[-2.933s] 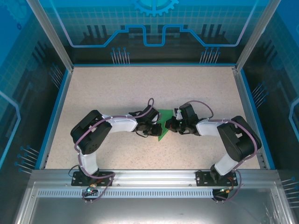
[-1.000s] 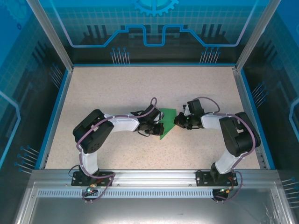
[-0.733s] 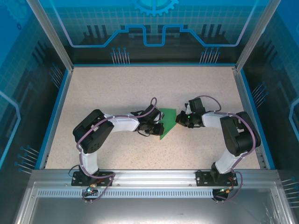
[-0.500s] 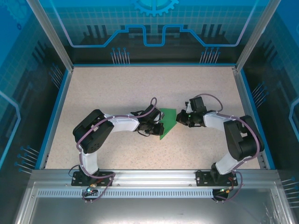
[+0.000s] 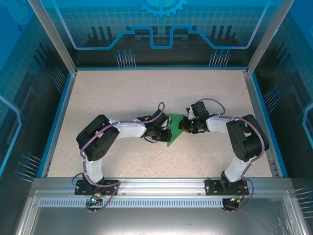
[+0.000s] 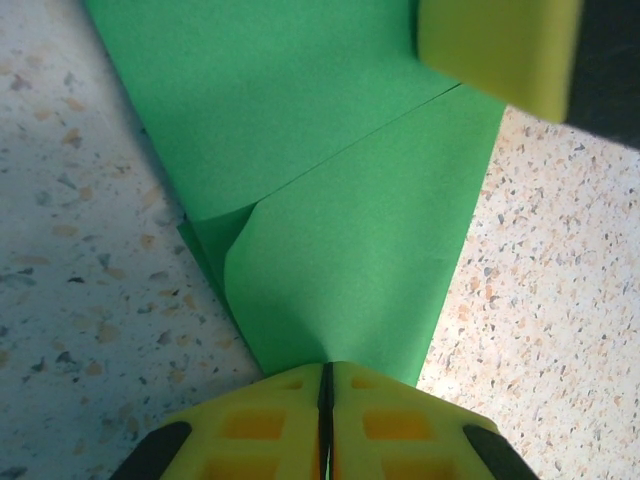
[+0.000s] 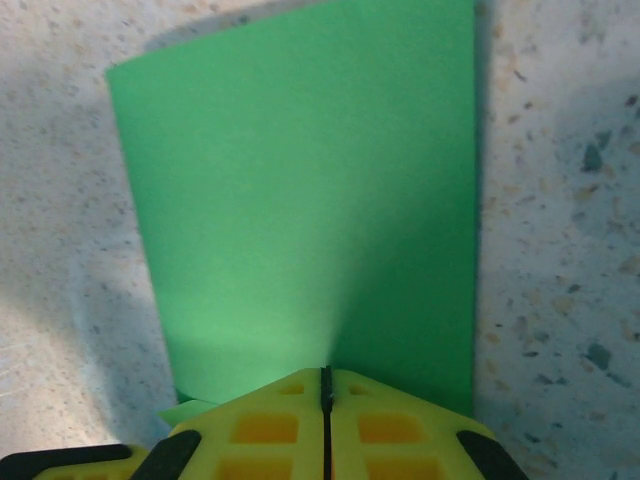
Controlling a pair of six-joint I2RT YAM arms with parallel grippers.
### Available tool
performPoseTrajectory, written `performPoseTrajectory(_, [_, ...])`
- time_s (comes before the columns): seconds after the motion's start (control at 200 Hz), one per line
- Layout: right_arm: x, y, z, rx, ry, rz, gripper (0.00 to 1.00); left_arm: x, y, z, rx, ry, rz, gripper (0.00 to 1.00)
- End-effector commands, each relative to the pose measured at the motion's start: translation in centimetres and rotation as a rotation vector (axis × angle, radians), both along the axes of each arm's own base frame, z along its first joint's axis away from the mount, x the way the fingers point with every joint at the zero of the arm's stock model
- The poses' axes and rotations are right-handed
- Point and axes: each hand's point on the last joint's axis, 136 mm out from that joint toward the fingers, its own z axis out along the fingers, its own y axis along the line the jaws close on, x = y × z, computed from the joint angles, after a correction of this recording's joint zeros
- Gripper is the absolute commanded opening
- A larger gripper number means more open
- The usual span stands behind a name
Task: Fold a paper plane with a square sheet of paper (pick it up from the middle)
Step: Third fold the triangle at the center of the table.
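The square sheet of paper [image 5: 174,120] is bright green and folded to a narrow wedge, lying mid-table between both arms. In the left wrist view the paper [image 6: 340,200] shows a diagonal crease and a curled left flap, and its narrow end runs into my left gripper [image 6: 326,372], shut on it. That left gripper [image 5: 165,133] sits at the paper's left side. My right gripper [image 5: 181,125] is shut at the paper's right edge. From the right wrist the paper [image 7: 310,200] lies flat ahead of the closed right gripper [image 7: 325,375], tips over its near edge. One right fingertip [image 6: 495,45] shows in the left wrist view.
The speckled beige table [image 5: 146,93] is bounded by a blue rim [image 5: 62,112] and glass walls with aluminium posts [image 5: 51,34]. Both arm bases are bolted to the metal rail [image 5: 156,186] at the near edge. Open tabletop lies behind and to both sides of the paper.
The right gripper drew back to the right off the paper, then came left again to the paper's right edge. The left arm and the paper have stayed put.
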Motion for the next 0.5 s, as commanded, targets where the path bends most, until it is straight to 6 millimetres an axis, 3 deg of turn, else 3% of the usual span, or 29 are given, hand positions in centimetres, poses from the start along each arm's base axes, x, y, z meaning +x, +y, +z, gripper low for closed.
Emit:
performPoseTrajectory(0.0, [0.0, 0.5, -0.5, -0.014, 0.007, 0.036, 0.07, -3.2, 5.5, -5.3, 0.269, 0.125, 0.010, 0.10])
performPoseTrajectory(0.215, [-0.5, -0.3, -1.8, -0.073, 0.036, 0.044, 0.07, -2.9, 4.9, -3.6, 0.237, 0.109, 0.009, 0.11])
performPoseTrajectory(0.495, [-1.4, -1.0, -3.1, -0.119, 0.052, 0.060, 0.06, -1.6, 3.2, 0.3, 0.167, 0.063, 0.005, 0.12])
